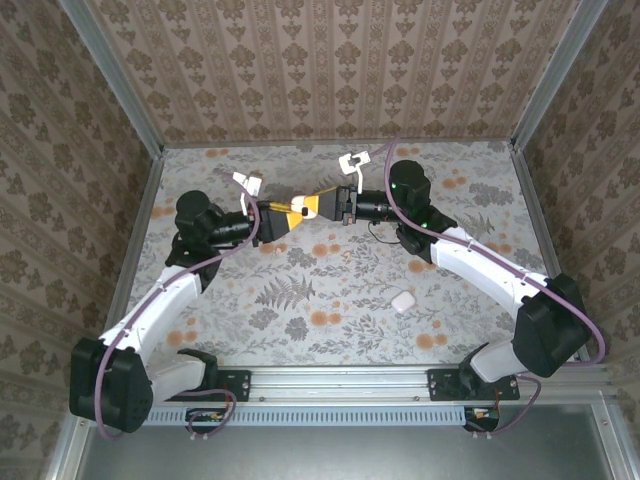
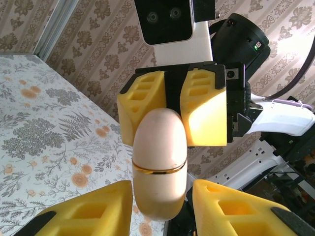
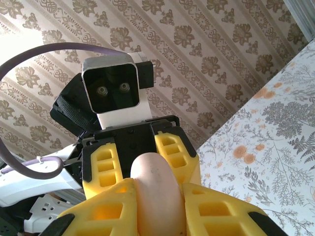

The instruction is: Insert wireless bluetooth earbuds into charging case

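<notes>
- One cream egg-shaped case (image 2: pixel 160 162) with a thin gold band around its middle is hanging in the air over the far half of the table (image 1: pixel 300 290), roughly midway between the left and right edges, and is lying level between the two grippers
- Right gripper (image 3: pixel 157 187) is pinching one end of the case, with both yellow fingers (image 3: pixel 106 209) pressing against its sides
- Left gripper (image 2: pixel 162 189) is reaching around the opposite end with its jaws partly spread; the left wrist view is showing a thin dark gap between each yellow finger (image 2: pixel 93 211) and the case, so it seems to be cupping rather than squeezing
- Both arms are stretching inward from the near corners, with their wrists facing each other tip to tip above the table
- One white rounded-square box (image 1: pixel 402 300) is lying flat on the flowered tabletop, right of the middle and closer to the near edge, well apart from both grippers and from the case
- Patterned wallpaper panels (image 1: pixel 330 70) are standing along the far, left and right edges of the table
</notes>
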`<state>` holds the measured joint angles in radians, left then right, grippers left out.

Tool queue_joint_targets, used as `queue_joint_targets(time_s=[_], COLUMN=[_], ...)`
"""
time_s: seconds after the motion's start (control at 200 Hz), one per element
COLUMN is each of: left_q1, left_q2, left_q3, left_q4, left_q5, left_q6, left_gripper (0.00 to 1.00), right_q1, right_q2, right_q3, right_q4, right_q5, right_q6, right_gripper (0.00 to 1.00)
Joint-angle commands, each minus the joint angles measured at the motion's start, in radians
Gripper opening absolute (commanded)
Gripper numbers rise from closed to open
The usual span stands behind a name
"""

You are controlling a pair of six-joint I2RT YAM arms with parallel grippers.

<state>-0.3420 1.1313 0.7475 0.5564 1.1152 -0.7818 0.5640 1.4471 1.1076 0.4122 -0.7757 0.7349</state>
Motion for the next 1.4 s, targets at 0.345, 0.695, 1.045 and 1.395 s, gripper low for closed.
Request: queue_joint_targets(time_s=[0.345, 0.695, 1.045, 1.395], left_q1=[-0.014, -0.022, -0.016, 0.052], left_q2=[0.002, -0.118, -0.180, -0.262], left_q3=[0.049, 0.102, 0.084, 0.039], left_q4=[-0.043, -0.380, -0.490, -0.649], left_q5=[0.026, 0.054, -0.025, -0.169], left_q6=[0.081, 0.425, 0.547, 0.654], left_gripper=[0.00, 0.00, 0.00, 0.00], right_q1=[0.007, -0.028, -0.033, -0.047], right_q2=[-0.022, -0.020, -0.010, -0.079], right_q3=[0.005, 0.026, 0.063, 0.113], right_q4=[-0.006, -0.186, -0.250, -0.409], right_q5=[0.000, 0.103, 0.058, 0.144], right_q6=[-0.016, -0.067, -0.068, -0.106], right_gripper=[0.20, 0.39, 0.48, 0.51])
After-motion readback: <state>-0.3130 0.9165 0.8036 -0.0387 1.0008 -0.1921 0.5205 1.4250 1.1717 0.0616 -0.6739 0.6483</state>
